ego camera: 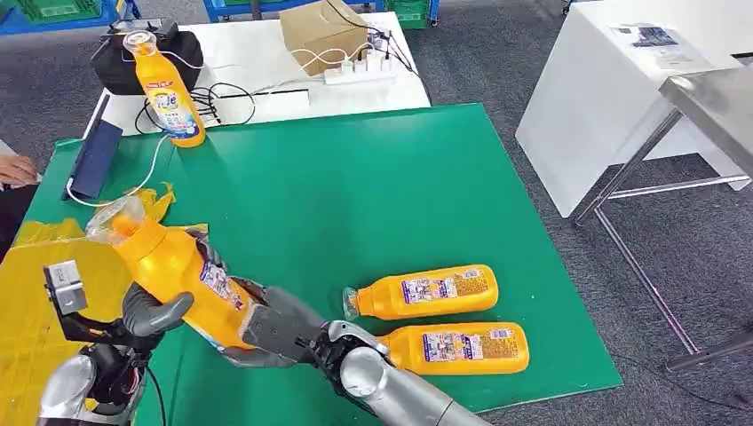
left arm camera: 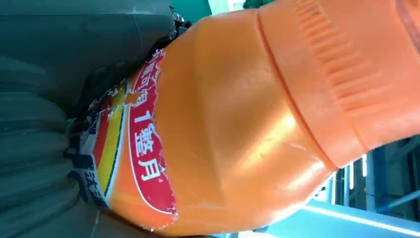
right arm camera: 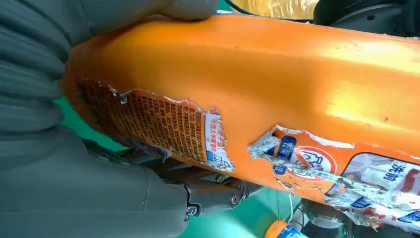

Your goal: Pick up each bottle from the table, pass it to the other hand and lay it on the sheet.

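Head high; wrists close (shared bottle)

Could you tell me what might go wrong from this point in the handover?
Both robot hands, left and right, grip the held bottle at once; badly timed release could drop it. Its torn label may make the grip slip. It might land on the two lying bottles.
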{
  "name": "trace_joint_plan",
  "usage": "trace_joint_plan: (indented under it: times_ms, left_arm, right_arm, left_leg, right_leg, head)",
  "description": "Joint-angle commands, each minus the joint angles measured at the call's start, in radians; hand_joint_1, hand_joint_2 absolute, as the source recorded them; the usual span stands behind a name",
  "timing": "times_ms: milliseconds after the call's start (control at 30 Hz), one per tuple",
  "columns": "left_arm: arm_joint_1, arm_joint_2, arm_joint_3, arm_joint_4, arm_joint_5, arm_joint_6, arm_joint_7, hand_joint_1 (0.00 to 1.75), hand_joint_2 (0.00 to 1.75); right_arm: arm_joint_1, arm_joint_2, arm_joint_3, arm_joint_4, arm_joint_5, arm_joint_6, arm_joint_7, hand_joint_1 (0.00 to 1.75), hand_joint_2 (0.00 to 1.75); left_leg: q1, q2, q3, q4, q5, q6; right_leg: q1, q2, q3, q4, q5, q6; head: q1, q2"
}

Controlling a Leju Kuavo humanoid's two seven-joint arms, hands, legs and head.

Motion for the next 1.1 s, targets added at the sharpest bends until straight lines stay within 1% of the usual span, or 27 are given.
trace_joint_plan:
  times_ms: [33,133,167,200,233,267,367,400,433,467,500,533,567,633,667,700,733,767,800,833,867,900,933,967,1000,1033,1100]
  left_arm:
    - [-0.04,0.009,-0.048,0.036,-0.004,-0.012,-0.004,1.75,1.75]
    - [-0.04,0.009,-0.048,0.036,-0.004,-0.012,-0.004,1.75,1.75]
    - [-0.04,0.009,-0.048,0.036,-0.004,-0.012,-0.004,1.75,1.75]
    - [-0.04,0.009,-0.048,0.036,-0.004,-0.012,-0.004,1.75,1.75]
    - [-0.039,0.01,-0.044,0.034,-0.014,-0.008,-0.012,1.75,1.75]
    - [-0.036,0.01,-0.04,0.033,-0.022,-0.007,-0.018,1.75,1.75]
    - [-0.018,0.008,-0.015,-0.001,-0.146,0.05,-0.082,1.75,1.75]
    - [-0.01,0.004,-0.003,-0.024,-0.224,0.099,-0.11,1.75,1.75]
    - [0.0,-0.001,0.012,-0.063,-0.377,0.201,-0.154,1.75,1.75]
    - [0.005,-0.003,0.023,-0.095,-0.516,0.305,-0.183,1.75,1.75]
    - [0.006,-0.024,0.033,-0.122,-0.674,0.419,-0.2,1.75,1.75]
    - [0.027,-0.041,0.066,-0.167,-0.834,0.545,-0.19,1.75,1.75]
    - [0.042,-0.048,0.084,-0.192,-0.945,0.62,-0.19,1.75,1.75]
    - [0.071,-0.068,0.12,-0.215,-1.204,0.794,-0.17,1.75,1.75]
    - [0.081,-0.064,0.13,-0.211,-1.254,0.818,-0.16,1.75,1.75]
    - [0.091,-0.062,0.142,-0.198,-1.326,0.863,-0.146,1.75,1.75]
    - [0.101,-0.047,0.159,-0.168,-1.503,0.966,-0.1,1.75,1.75]
    - [0.108,-0.032,0.167,-0.136,-1.647,1.023,-0.042,1.75,1.75]
    - [0.111,-0.01,0.179,-0.085,-1.68,1.028,-0.013,1.75,1.75]
    - [0.111,0.0,0.189,-0.055,-1.669,1.02,-0.008,1.75,1.75]
    - [0.108,0.026,0.207,0.007,-1.71,1.026,0.012,1.75,1.75]
    - [0.108,0.035,0.224,0.047,-1.724,1.04,0.023,1.75,1.75]
    - [0.108,0.043,0.24,0.086,-1.722,1.048,0.02,1.75,1.75]
    - [0.111,0.05,0.248,0.105,-1.731,1.054,0.018,1.75,1.75]
    - [0.117,0.053,0.255,0.115,-1.753,1.067,0.026,1.75,1.75]
    - [0.126,0.057,0.258,0.123,-1.763,1.067,0.027,1.75,1.75]
    - [0.131,0.072,0.247,0.142,-1.828,1.043,0.056,1.75,1.75]
  right_arm:
    - [-0.02,-0.028,0.001,0.019,-0.001,-0.001,0.01,1.75,1.75]
    - [-0.02,-0.028,0.001,0.019,-0.001,-0.001,0.01,1.75,1.75]
    - [-0.02,-0.028,0.001,0.019,-0.001,-0.001,0.01,1.75,1.75]
    - [-0.02,-0.028,0.001,0.019,-0.001,-0.001,0.01,1.75,1.75]
    - [-0.015,-0.029,-0.008,0.007,0.001,-0.005,0.01,1.75,1.75]
    - [-0.01,-0.031,-0.02,-0.009,0.001,-0.011,0.009,1.75,1.75]
    - [0.015,-0.048,-0.067,-0.091,0.042,-0.07,0.011,1.75,1.75]
    - [0.03,-0.054,-0.088,-0.133,0.077,-0.109,0.008,1.75,1.75]
    - [0.061,-0.058,-0.128,-0.208,0.131,-0.167,0.005,0.37,1.75]
    - [0.084,-0.065,-0.152,-0.268,0.174,-0.206,0.009,0.0,1.75]
    - [0.111,-0.074,-0.177,-0.336,0.218,-0.224,0.021,0.0,1.75]
    - [0.133,-0.08,-0.202,-0.409,0.239,-0.203,0.023,0.0,1.75]
    - [0.153,-0.081,-0.222,-0.459,0.248,-0.199,0.021,0.0,1.75]
    - [0.182,-0.115,-0.23,-0.561,0.274,-0.186,0.015,0.0,1.75]
    - [0.193,-0.13,-0.232,-0.598,0.285,-0.188,0.015,0.0,1.75]
    - [0.203,-0.147,-0.234,-0.632,0.3,-0.191,0.014,0.0,1.75]
    - [0.214,-0.169,-0.24,-0.663,0.294,-0.178,0.014,0.0,1.75]
    - [0.222,-0.185,-0.246,-0.682,0.284,-0.167,0.015,0.0,1.75]
    - [0.231,-0.212,-0.252,-0.701,0.28,-0.162,0.016,0.0,1.75]
    - [0.239,-0.223,-0.257,-0.709,0.28,-0.163,0.014,0.0,1.75]
    - [0.255,-0.244,-0.267,-0.729,0.282,-0.163,0.007,0.0,1.75]
    - [0.267,-0.256,-0.274,-0.742,0.277,-0.161,-0.002,0.0,1.75]
    - [0.284,-0.272,-0.283,-0.759,0.281,-0.161,-0.007,0.0,1.75]
    - [0.297,-0.282,-0.29,-0.769,0.281,-0.163,-0.008,0.0,1.75]
    - [0.307,-0.294,-0.293,-0.777,0.283,-0.159,-0.011,0.0,1.75]
    - [0.319,-0.307,-0.299,-0.784,0.281,-0.157,-0.015,0.0,1.75]
    - [0.336,-0.327,-0.306,-0.795,0.272,-0.14,-0.02,0.0,1.75]
  left_leg:
    - [0.0,-0.006,0.003,-0.001,0.0,0.003]
    - [0.0,-0.007,0.004,-0.001,0.0,0.003]
    - [0.0,-0.005,0.002,-0.001,0.0,0.002]
    - [0.0,-0.007,0.004,-0.001,0.0,0.003]
    - [0.0,-0.005,0.002,-0.001,0.0,0.002]
    - [0.0,-0.007,0.004,-0.001,0.0,0.003]
    - [0.0,-0.004,0.001,0.0,0.0,0.002]
    - [0.0,-0.005,0.002,-0.001,0.0,0.003]
    - [0.0,-0.007,0.003,-0.001,-0.001,0.003]
    - [0.0,-0.007,0.004,0.0,-0.001,0.004]
    - [0.0,-0.006,0.001,0.001,-0.001,0.003]
    - [0.0,-0.008,0.003,0.0,-0.002,0.004]
    - [0.0,-0.005,0.0,0.001,-0.001,0.002]
    - [-0.001,-0.006,0.002,0.001,-0.002,0.004]
    - [0.0,-0.003,0.0,0.001,-0.002,0.003]
    - [0.0,-0.005,0.002,0.0,-0.002,0.003]
    - [-0.001,-0.007,0.004,-0.001,-0.002,0.004]
    - [-0.001,-0.005,0.002,-0.001,-0.001,0.003]
    - [-0.001,-0.007,0.005,-0.002,-0.002,0.004]
    - [-0.001,-0.004,0.002,-0.002,-0.001,0.003]
    - [-0.001,-0.005,0.006,-0.003,-0.001,0.004]
    - [-0.001,-0.003,0.002,-0.002,-0.001,0.002]
    - [-0.002,-0.005,0.005,-0.003,-0.001,0.003]
    - [-0.001,-0.005,0.003,-0.003,-0.001,0.002]
    - [-0.001,-0.006,0.004,-0.003,-0.001,0.002]
    - [-0.001,-0.004,0.003,-0.003,-0.001,0.002]
    - [-0.001,-0.005,0.006,-0.004,-0.002,0.003]
  right_leg:
    - [0.0,-0.001,0.003,0.0,-0.001,-0.001]
    - [0.0,0.0,0.005,-0.001,-0.002,-0.002]
    - [0.0,-0.001,0.003,0.0,-0.001,-0.001]
    - [0.0,-0.001,0.005,-0.001,-0.001,-0.002]
    - [0.0,-0.001,0.002,0.0,-0.001,-0.001]
    - [0.0,0.0,0.004,-0.001,-0.001,-0.002]
    - [0.0,-0.001,0.002,0.0,-0.001,-0.001]
    - [0.0,0.0,0.003,0.0,-0.001,-0.001]
    - [-0.001,0.0,0.004,0.0,-0.002,-0.002]
    - [-0.001,0.0,0.005,0.0,-0.002,-0.002]
    - [0.0,0.0,0.003,0.0,-0.002,-0.001]
    - [0.0,0.0,0.005,0.0,-0.002,-0.001]
    - [0.0,-0.001,0.001,0.0,-0.001,-0.001]
    - [-0.001,0.002,0.003,0.001,-0.002,-0.002]
    - [0.0,0.002,0.001,0.0,-0.001,-0.001]
    - [-0.001,0.001,0.003,0.0,-0.002,-0.001]
    - [-0.001,0.001,0.005,0.0,-0.003,-0.002]
    - [-0.001,0.0,0.003,-0.001,-0.002,-0.001]
    - [-0.001,0.0,0.006,-0.001,-0.003,-0.001]
    - [-0.001,0.001,0.003,-0.001,-0.001,-0.001]
    - [-0.002,0.002,0.006,-0.002,-0.002,-0.001]
    - [-0.001,0.001,0.003,-0.002,-0.001,-0.001]
    - [-0.002,0.001,0.005,-0.002,-0.001,-0.002]
    - [-0.001,-0.001,0.004,-0.002,-0.001,-0.001]
    - [-0.001,0.0,0.006,-0.003,-0.001,-0.002]
    - [-0.002,0.001,0.003,-0.002,-0.001,-0.001]
    - [-0.001,0.002,0.007,-0.003,-0.002,-0.002]
  head:
    - [0.0,0.0]
    - [0.0,0.0]
    - [0.0,0.0]
    - [0.0,0.0]
    - [0.0,0.0]
    - [0.0,0.0]
    - [0.0,0.0]
    - [0.0,0.0]
    - [0.0,0.0]
    - [0.0,0.0]
    - [0.0,0.0]
    - [0.0,0.0]
    - [0.0,0.0]
    - [0.0,0.0]
    - [0.0,0.0]
    - [0.0,0.0]
    - [0.0,0.0]
    - [0.0,0.0]
    - [0.0,0.0]
    - [0.0,0.0]
    - [0.0,0.0]
    - [0.0,0.0]
    - [0.0,0.0]
    - [0.0,0.0]
    - [0.0,0.0]
    - [0.0,0.0]
    - [0.0,0.0]
